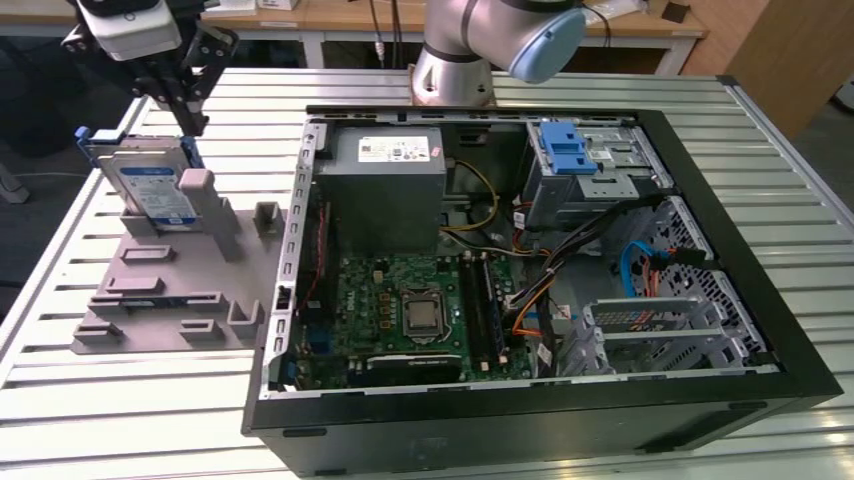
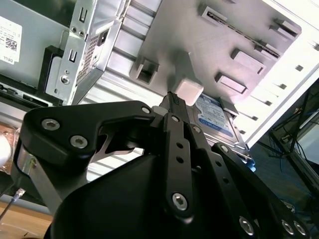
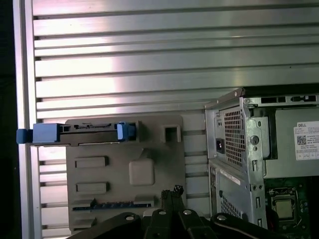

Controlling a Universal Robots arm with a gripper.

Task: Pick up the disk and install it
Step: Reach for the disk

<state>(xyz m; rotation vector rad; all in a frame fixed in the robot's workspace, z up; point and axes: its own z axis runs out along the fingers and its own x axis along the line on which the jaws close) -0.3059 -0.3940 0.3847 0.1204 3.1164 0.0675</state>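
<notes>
The disk (image 1: 144, 185) stands on edge in the grey plastic holder (image 1: 160, 300), at the holder's far end and toward the exterior view's left. The holder lies on the slatted metal worktop (image 1: 134, 420), beside the open computer case (image 1: 534, 430). In the first wrist view the disk (image 3: 75, 135) is seen edge-on, with the blue bracket ends sticking out at both sides. In the second wrist view its white-and-blue label (image 2: 214, 117) shows behind a pale post of the holder (image 2: 199, 45).

The pincer (image 1: 194, 122) hangs above the holder, close over the disk's upper edge in the exterior view. It carries nothing. Its fingers are drawn narrow, their tips together in both wrist views (image 2: 172, 97) (image 3: 172, 191).

Inside the case, the grey power supply (image 1: 387, 190) sits at the far side. The motherboard (image 1: 400, 300) lies below it, with the processor socket (image 1: 424, 318) in its middle.
</notes>
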